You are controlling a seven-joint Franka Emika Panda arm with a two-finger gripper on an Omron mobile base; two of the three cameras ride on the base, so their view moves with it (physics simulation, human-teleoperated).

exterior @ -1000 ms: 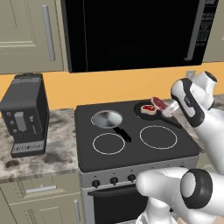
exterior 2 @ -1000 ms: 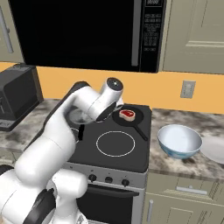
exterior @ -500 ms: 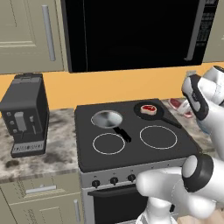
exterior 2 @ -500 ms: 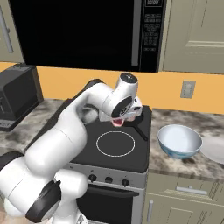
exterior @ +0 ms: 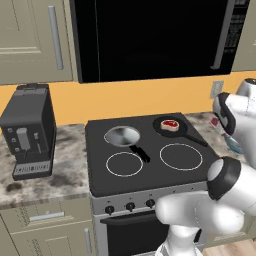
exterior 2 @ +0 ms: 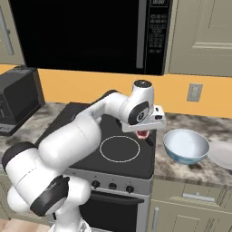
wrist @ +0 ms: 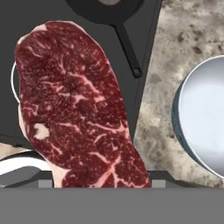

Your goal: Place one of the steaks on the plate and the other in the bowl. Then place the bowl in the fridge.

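The stove (exterior: 150,165) sits between two stretches of mottled surface (exterior 2: 199,170), and the arm reaches across its right edge toward the crockery. The placing looks deliberate: the meat starts on the burners, and both targets wait just to the stove's right, so each carry is short.

One bowl (exterior 2: 186,146) stands on the surface beside the stove, open side up. One plate (exterior 2: 222,154) lies just beyond it, cut by the right edge of the right base view.

Two pans show on the back burners: a grey one (exterior: 123,136) that looks bare, and a dark one (exterior: 172,127).

Two steaks are counted. One steak (exterior: 169,124) rests in the dark pan. The other steak (wrist: 76,107) hangs flat in front of the hand camera, over the stove's right edge with the bowl near on the right.

The end effector (exterior 2: 144,132) is clamped on that second steak, jaws standing fairly wide around it. The bowl seems the likely drop, though that is a guess.
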